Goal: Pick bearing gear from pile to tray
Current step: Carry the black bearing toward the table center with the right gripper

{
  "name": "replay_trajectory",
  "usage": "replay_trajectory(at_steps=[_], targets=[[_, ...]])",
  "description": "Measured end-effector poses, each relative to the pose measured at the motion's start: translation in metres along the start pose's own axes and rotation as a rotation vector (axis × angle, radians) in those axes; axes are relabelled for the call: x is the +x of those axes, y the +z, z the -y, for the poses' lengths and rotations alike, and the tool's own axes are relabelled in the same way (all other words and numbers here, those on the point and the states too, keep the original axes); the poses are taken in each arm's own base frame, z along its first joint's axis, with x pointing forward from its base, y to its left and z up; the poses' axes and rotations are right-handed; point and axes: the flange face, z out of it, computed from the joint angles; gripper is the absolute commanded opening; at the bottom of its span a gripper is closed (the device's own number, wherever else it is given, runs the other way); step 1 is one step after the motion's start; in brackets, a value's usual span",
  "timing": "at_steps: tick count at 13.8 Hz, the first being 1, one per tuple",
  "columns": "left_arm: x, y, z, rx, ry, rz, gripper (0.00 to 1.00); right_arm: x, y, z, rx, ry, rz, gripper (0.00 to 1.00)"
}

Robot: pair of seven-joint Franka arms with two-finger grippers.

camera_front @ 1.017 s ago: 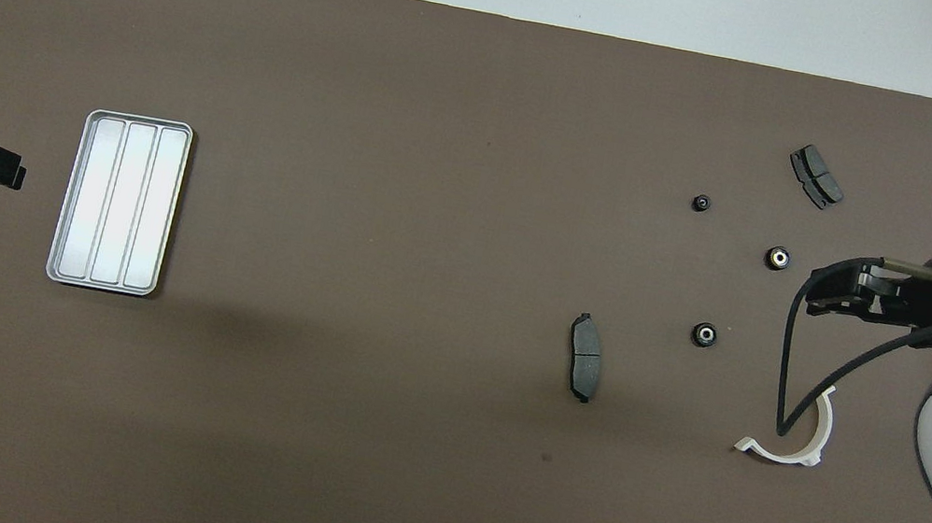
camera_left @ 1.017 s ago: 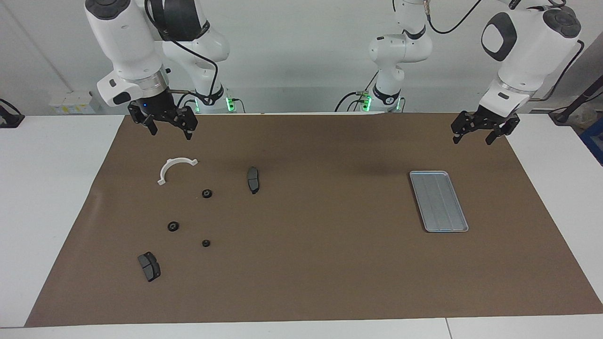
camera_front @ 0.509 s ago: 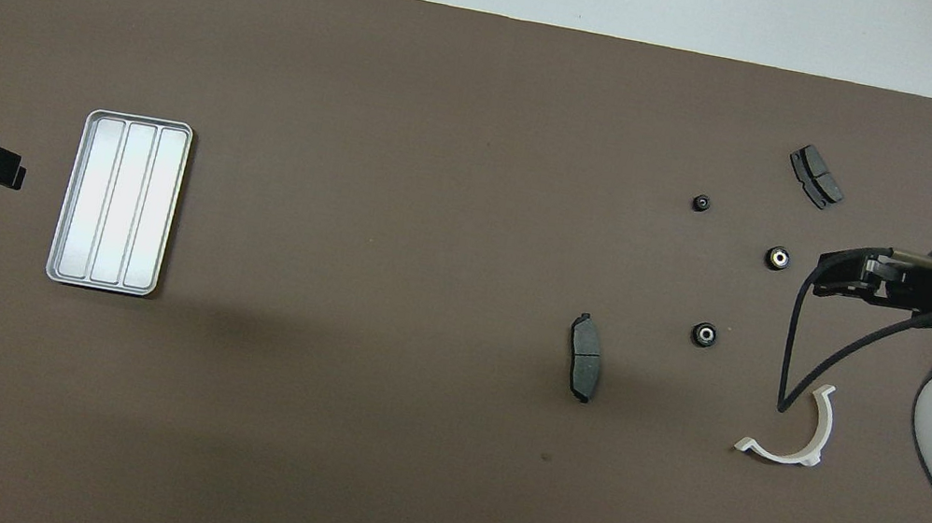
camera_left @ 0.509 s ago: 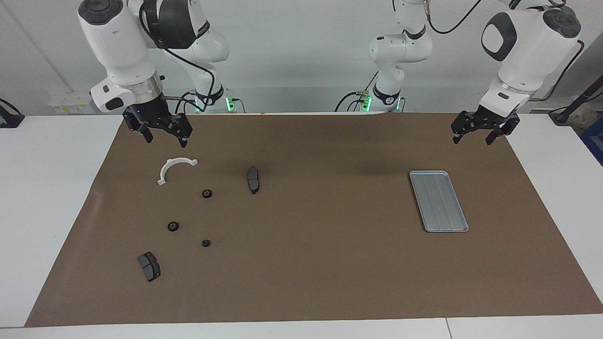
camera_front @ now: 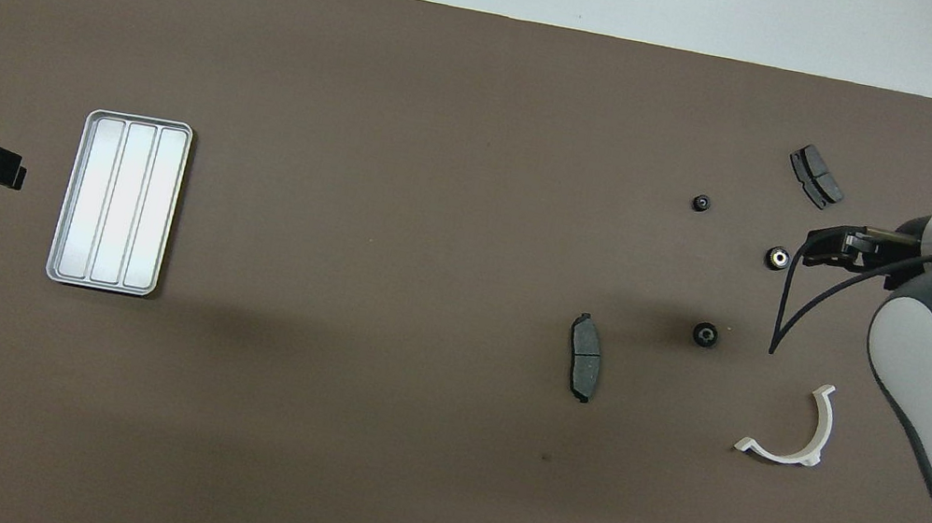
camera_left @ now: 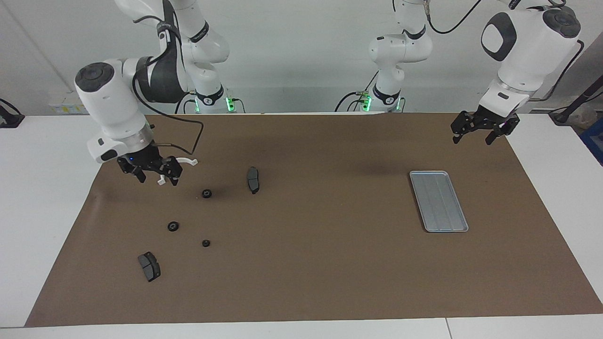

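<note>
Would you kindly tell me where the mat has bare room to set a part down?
The widest bare stretch lies between the tray and the nearer brake pad; the tray holds nothing. It is crowded at the right arm's end, around the gears and white bracket.

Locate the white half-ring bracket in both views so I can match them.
Facing view: the white half-ring bracket is at the upper left, mostly covered by the right gripper in front of it.
Overhead view: it lies in full sight at the lower right, beside the right arm.
Shared landmark: the nearest bearing gear, between the bracket and a brake pad.
</note>
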Motion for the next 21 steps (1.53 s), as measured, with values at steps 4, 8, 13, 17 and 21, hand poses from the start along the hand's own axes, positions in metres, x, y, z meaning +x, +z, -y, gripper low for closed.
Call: replay_trajectory(at_steps=[4,8,13,17,21], targets=[[0.000,0.000,-0.001,0.000,0.001,0.000,1.00,0.021,0.065,-0.005,0.016,0.012,-0.024,1.00],[0.000,0.000,-0.002,0.000,0.003,0.000,1.00,0.030,0.115,-0.005,0.028,0.013,-0.034,1.00],[0.000,0.000,-0.002,0.000,0.003,0.000,1.00,0.030,0.155,-0.005,0.032,0.009,-0.003,1.00],[0.000,0.000,-0.002,0.000,0.003,0.000,1.00,0.027,0.161,-0.005,0.031,-0.011,0.006,0.50],[0.000,0.000,-0.002,0.000,0.004,0.000,1.00,0.027,0.156,-0.017,0.029,-0.057,-0.001,0.00]])
